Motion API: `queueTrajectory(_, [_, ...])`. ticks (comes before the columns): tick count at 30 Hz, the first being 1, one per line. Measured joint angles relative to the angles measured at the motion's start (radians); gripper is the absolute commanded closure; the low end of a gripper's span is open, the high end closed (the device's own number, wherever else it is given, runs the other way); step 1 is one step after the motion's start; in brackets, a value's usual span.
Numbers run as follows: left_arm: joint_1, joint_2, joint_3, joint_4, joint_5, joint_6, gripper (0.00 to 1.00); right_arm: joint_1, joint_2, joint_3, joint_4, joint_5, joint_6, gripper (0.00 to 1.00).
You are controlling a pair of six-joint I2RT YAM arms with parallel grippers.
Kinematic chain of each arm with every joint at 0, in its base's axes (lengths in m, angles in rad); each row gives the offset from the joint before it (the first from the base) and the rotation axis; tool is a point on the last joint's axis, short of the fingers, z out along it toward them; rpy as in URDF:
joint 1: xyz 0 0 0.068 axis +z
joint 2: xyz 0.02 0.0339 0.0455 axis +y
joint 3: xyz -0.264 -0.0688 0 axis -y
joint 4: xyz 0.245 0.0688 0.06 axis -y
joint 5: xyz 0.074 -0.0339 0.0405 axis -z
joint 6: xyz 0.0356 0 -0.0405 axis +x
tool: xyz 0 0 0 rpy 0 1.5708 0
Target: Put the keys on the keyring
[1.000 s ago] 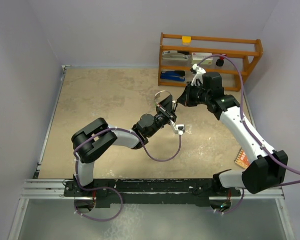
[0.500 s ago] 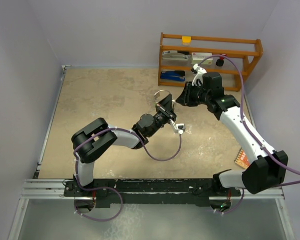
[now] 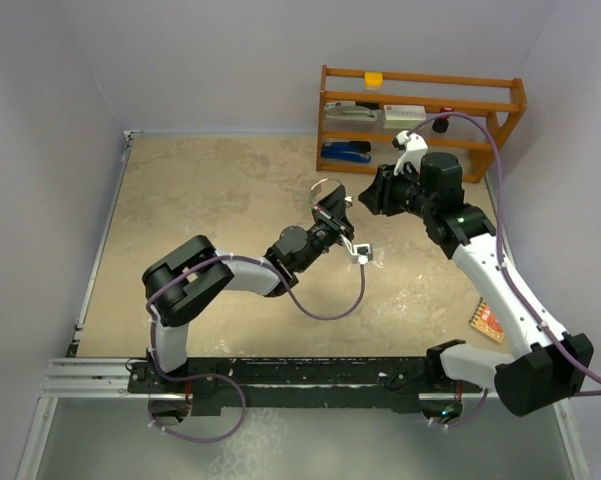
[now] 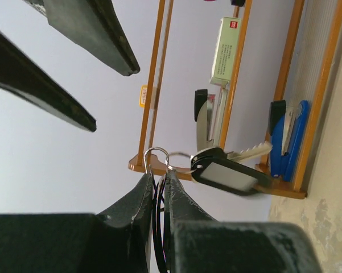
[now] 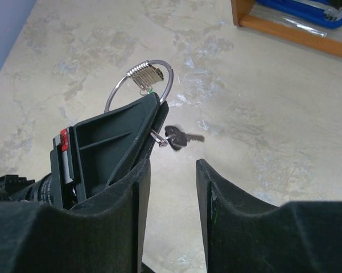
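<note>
My left gripper (image 3: 332,212) is raised over the middle of the table, shut on the keyring (image 5: 170,77), whose thin wire passes between its jaws (image 4: 157,176). A cluster of small silver keys (image 5: 143,73) sits at the top of the ring. A black-headed key (image 5: 176,138) hangs off a small ring beside the left fingers, blurred; in the left wrist view it shows with a black tag (image 4: 227,173). My right gripper (image 5: 169,170) is open just short of that key, with nothing between its fingers (image 4: 97,31). From above, the right gripper (image 3: 365,197) faces the left one at close range.
A wooden rack (image 3: 420,78) stands at the back right with a blue stapler (image 3: 345,152), a white box and other small items. An orange spiral notebook lies on the table near the right arm. Walls close in the table's left and right sides.
My right gripper has opened and drawn back a little to the right, away from the left gripper. The left arm and the keyring have stayed where they were.
</note>
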Motion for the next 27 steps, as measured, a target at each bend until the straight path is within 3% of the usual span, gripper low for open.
queueTrajectory(19, [0.000,-0.163,0.000,-0.021,0.066,-0.439,1.00,-0.002,0.022,-0.028,0.130,-0.087,-0.087,0.58])
queueTrajectory(27, [0.034,-0.207,0.000,-0.055,0.097,-0.750,1.00,-0.017,0.022,-0.024,0.124,-0.069,-0.084,0.55])
